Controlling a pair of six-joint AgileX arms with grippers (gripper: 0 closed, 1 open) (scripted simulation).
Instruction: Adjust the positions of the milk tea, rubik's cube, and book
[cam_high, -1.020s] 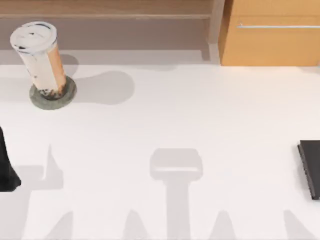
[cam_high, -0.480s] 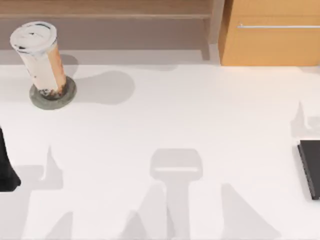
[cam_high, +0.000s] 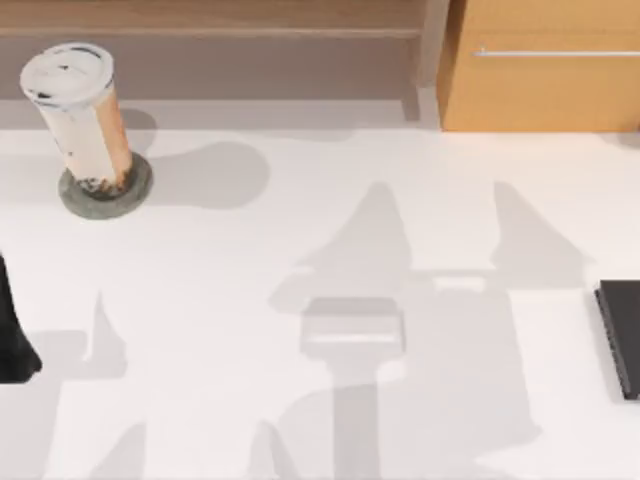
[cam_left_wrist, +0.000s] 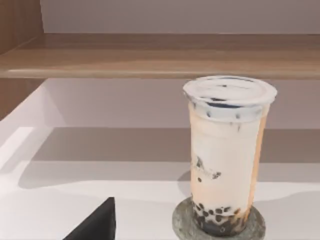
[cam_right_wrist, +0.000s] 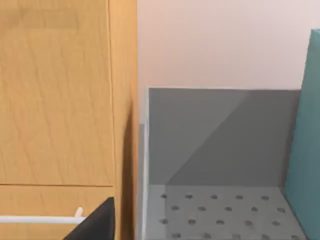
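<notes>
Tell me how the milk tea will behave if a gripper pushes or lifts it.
The milk tea is tall and narrow, standing upright on a grey round disc, so a push near its lid would probably tip it. Its smooth cylindrical sides may slip in the fingers. It looks full, so likely heavy for its size.

The white desk (cam_high: 330, 240) carries a grey round coaster (cam_high: 105, 190) at far left and a black slab (cam_high: 622, 338) at its right edge.

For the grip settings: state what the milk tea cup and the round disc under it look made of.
Milk tea: probably clear, glossy plastic, since the pearls and drink show through; opaque white lid. Grey disc: matte and mottled, stone or concrete by its look, though uncertain.
</notes>
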